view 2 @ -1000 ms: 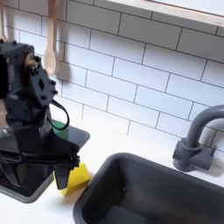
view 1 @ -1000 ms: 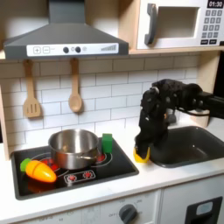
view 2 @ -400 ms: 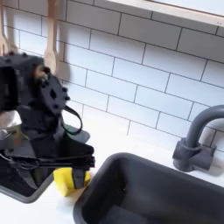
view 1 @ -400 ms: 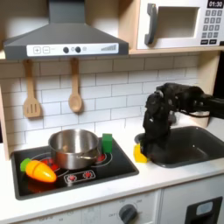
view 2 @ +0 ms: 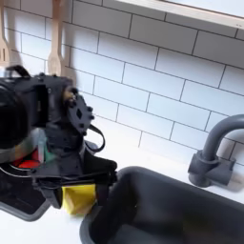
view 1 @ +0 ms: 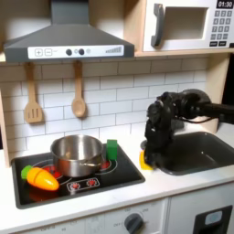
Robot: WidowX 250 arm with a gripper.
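My black gripper (view 1: 150, 161) hangs low over the white counter, between the stove (view 1: 87, 181) and the sink (view 1: 199, 152). A small yellow block (view 1: 143, 161) lies on the counter right at its tips. In the second exterior view the gripper (view 2: 80, 181) sits directly on top of the yellow block (view 2: 78, 199), and its dark fingers (view 2: 55, 177) stand on either side of the block. The fingers are wide open and do not clamp the block.
On the stove stand a silver pot (view 1: 78, 154), a green piece (view 1: 111, 149) and an orange and yellow toy vegetable (view 1: 39, 177). A wooden spatula (view 1: 34, 97) and spoon (view 1: 79, 91) hang on the tiled wall. The faucet (view 2: 213, 152) stands behind the sink basin (view 2: 167, 217).
The arm has swung and settled lower over the yellow block, its body now leaning toward the sink in the second exterior view. The block has barely shifted.
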